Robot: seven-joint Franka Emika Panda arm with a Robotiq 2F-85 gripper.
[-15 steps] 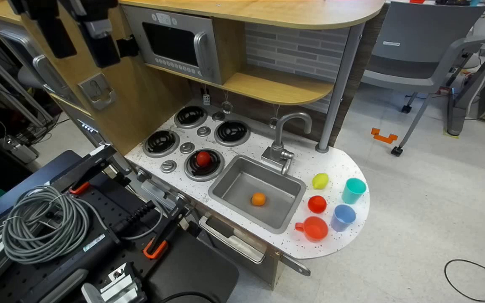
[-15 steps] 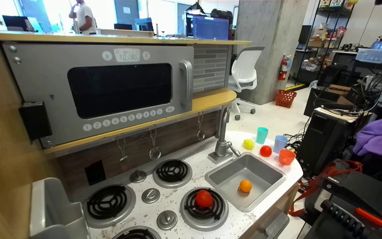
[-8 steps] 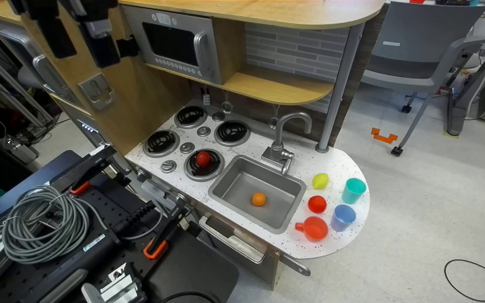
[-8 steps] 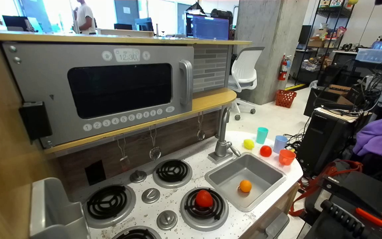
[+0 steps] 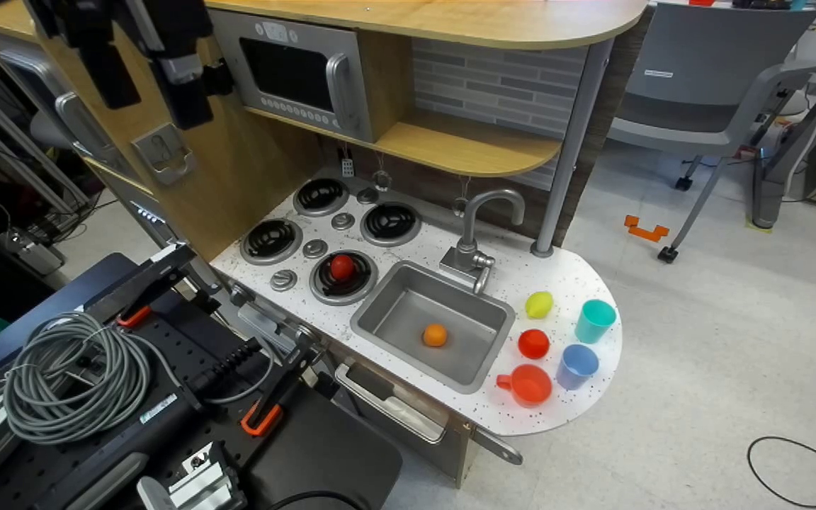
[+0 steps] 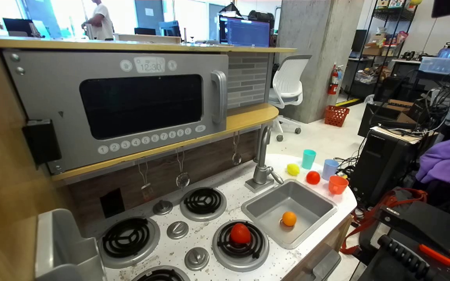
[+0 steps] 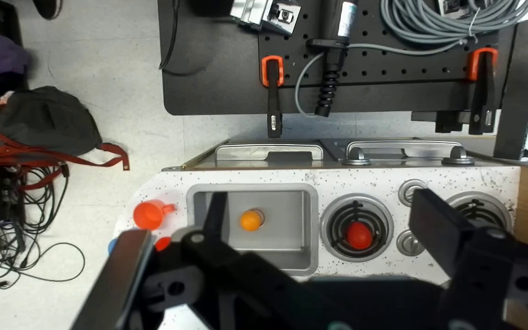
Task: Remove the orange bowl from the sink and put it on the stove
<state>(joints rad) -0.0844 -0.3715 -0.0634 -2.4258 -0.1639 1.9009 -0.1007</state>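
Observation:
The orange bowl (image 5: 435, 335) is a small round orange piece, looking much like a ball. It lies on the floor of the grey sink (image 5: 468, 348), also in an exterior view (image 6: 289, 219) and the wrist view (image 7: 250, 220). The stove (image 5: 351, 241) has black burners ringed in silver; a red round item (image 5: 342, 267) rests on the burner nearest the sink. My gripper (image 5: 156, 113) is open and empty, high above and well apart from the bowl. In the wrist view its fingers (image 7: 319, 201) are wide apart, the left one over part of the sink.
The silver faucet (image 5: 475, 234) rises behind the sink. A lemon (image 5: 539, 304), red item (image 5: 534, 343), red cup (image 5: 530, 384), blue cup (image 5: 578, 366) and green cup (image 5: 596, 321) stand beside the sink. The microwave (image 5: 295, 71) and wooden shelf (image 5: 479, 142) overhang the stove.
Over the last half second my gripper has moved slightly right and down in an exterior view, and more of it shows at a top right corner. The bowl has not moved.

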